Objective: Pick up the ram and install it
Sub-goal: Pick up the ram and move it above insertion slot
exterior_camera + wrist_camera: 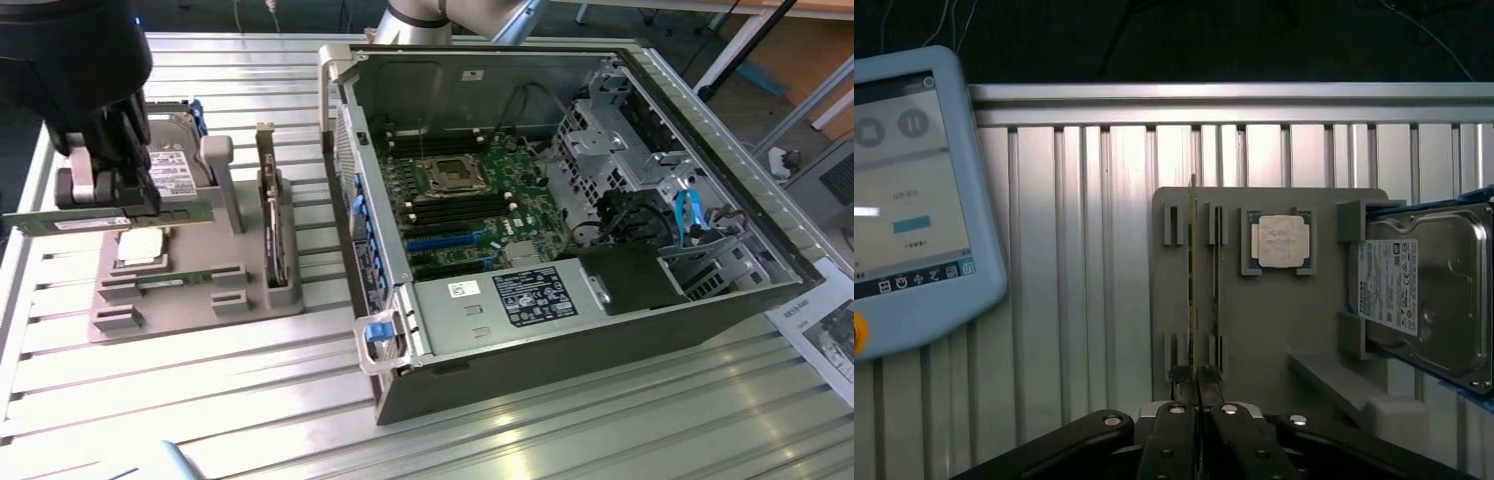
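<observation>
Holding ram edge-on — centred in gripper, above tray.

Green ram between black fingers; beyond them, grey tray, silver processor, silver hard drive with white label; ribbed silver table; pale-blue pendant to one side.

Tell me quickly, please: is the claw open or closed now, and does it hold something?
Claw: closed, holding the ram, the thin green stick, between its fingers.
</observation>
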{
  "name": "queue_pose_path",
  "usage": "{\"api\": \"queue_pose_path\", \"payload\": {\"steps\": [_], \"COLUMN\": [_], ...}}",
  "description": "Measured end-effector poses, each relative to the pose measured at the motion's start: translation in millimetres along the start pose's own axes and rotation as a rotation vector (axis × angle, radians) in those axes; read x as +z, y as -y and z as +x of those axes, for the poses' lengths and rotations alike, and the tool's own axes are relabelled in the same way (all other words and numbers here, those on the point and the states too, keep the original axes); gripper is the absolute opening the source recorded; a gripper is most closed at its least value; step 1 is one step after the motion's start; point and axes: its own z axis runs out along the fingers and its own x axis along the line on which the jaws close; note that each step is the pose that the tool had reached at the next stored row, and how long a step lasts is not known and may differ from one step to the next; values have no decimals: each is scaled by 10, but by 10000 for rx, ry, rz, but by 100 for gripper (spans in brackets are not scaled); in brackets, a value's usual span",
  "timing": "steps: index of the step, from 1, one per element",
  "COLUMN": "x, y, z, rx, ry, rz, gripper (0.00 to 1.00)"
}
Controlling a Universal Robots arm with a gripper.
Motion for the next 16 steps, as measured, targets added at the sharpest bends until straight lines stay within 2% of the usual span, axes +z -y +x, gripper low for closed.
{"api": "queue_pose_path", "payload": {"steps": [11,16], "x": [-154,-161], "y": [-6,-6], "z": [-6,-7], "rx": [-2,-2], "ry": [24,25], "rz": [-1,0], "gripper": [12,12]}}
